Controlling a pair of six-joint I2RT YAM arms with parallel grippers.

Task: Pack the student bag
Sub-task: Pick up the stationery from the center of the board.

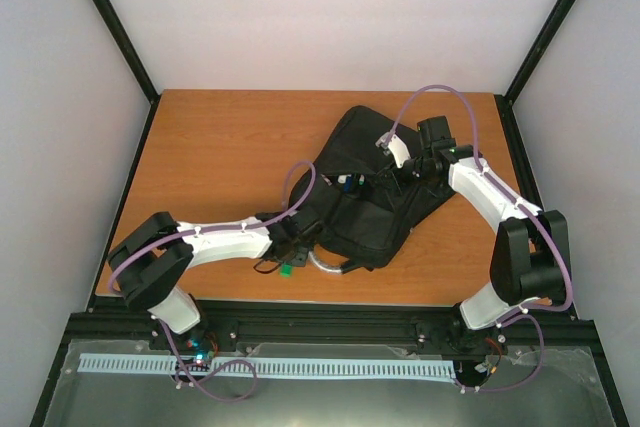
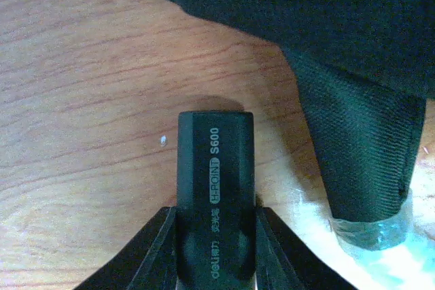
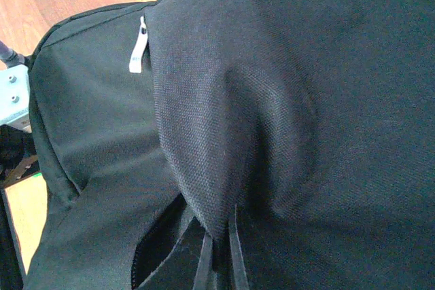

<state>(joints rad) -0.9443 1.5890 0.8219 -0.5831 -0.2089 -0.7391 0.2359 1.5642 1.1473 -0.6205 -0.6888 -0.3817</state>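
The student bag, a large black backpack, lies slanted across the middle of the wooden table. My right gripper is at its upper right part. In the right wrist view that gripper is shut on a raised fold of the bag's fabric, beside a dark opening. My left gripper is at the bag's lower left corner. In the left wrist view it is around a black oblong item marked H-POINT S600, held just over the wood. The bag fills the top of that view.
A black strap with a grey end hangs down to the right of the held item. The grey loop handle curves out at the bag's near edge, with a small green thing beside it. A white zip pull shows on the bag.
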